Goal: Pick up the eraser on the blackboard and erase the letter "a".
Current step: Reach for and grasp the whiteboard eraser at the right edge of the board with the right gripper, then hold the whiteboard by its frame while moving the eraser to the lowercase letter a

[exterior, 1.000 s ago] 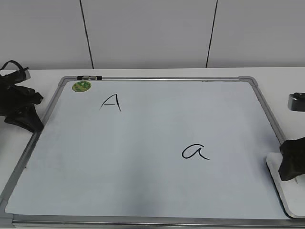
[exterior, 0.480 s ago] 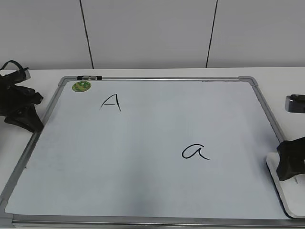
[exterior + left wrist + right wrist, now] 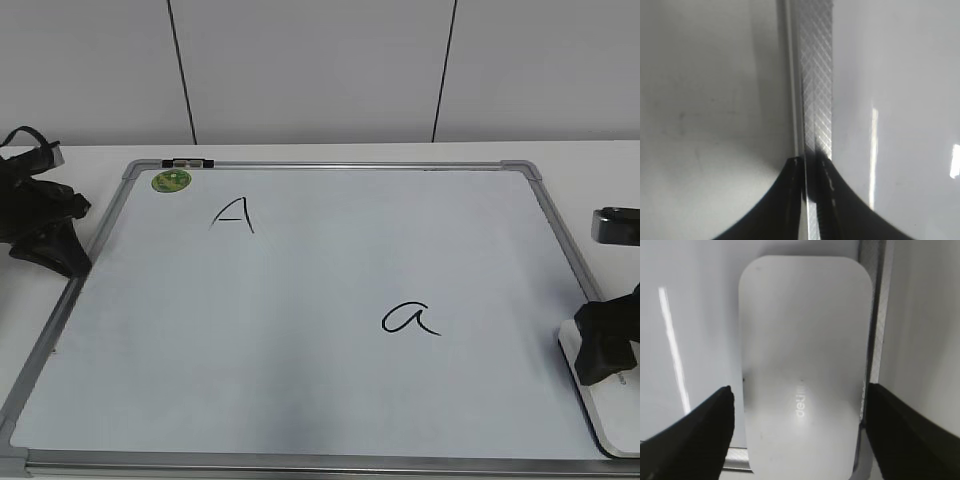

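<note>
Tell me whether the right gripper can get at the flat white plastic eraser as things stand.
Probably yes. The right gripper is open, its fingers on either side of the flat white plastic eraser, with nothing in their grip. The eraser lies at the whiteboard's silver frame at the right edge.

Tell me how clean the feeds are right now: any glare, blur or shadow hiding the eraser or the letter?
Exterior view: even light, the letter "a" sharp; the eraser cut off by the frame edge and partly hidden by the right hand. Right wrist view: eraser clear, lettering soft, a glare streak on the blackboard. Left wrist view: glare streaks at right, left hand a dark silhouette.
</note>
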Controlling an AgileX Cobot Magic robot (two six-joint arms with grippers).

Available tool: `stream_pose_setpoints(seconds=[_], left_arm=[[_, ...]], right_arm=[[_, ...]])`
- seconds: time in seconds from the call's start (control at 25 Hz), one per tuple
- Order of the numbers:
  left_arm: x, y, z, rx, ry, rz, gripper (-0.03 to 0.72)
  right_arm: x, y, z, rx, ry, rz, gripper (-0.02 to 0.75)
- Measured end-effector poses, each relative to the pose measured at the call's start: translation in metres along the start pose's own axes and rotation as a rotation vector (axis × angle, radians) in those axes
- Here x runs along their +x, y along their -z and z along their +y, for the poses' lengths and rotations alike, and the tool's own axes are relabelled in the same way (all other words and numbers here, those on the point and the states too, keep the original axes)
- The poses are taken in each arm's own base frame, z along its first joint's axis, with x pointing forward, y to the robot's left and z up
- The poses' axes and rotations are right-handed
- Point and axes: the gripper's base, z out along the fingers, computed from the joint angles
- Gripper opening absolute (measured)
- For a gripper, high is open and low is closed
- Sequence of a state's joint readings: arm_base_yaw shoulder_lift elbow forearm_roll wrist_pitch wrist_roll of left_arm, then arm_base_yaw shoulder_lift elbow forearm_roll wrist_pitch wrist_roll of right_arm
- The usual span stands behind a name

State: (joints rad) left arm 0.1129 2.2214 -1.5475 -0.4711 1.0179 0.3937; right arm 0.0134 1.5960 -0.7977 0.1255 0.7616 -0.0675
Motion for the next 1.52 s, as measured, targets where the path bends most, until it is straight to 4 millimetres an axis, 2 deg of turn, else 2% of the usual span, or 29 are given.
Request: stream_pose_setpoints(seconds=[0.44, 1.04, 1.2, 1.52], left_arm=[[0.0, 0.0, 0.0, 0.0, 0.0, 0.0, 0.05], [0.0, 0.0, 0.0, 0.0, 0.0, 0.0, 0.05], [0.0, 0.0, 0.0, 0.0, 0.0, 0.0, 0.05], [0.0, 0.0, 0.0, 0.0, 0.0, 0.0, 0.05]], right_arm=[[-0.003, -0.017, -0.001, 0.001, -0.008, 0.04, 0.606], [-0.004, -0.018, -0.001, 0.001, -0.01, 0.026, 0.594], [-0.004, -0.018, -0.001, 0.001, -0.007, 0.025, 0.553], [-0.004, -0.018, -0.001, 0.001, -0.007, 0.025, 0.54]])
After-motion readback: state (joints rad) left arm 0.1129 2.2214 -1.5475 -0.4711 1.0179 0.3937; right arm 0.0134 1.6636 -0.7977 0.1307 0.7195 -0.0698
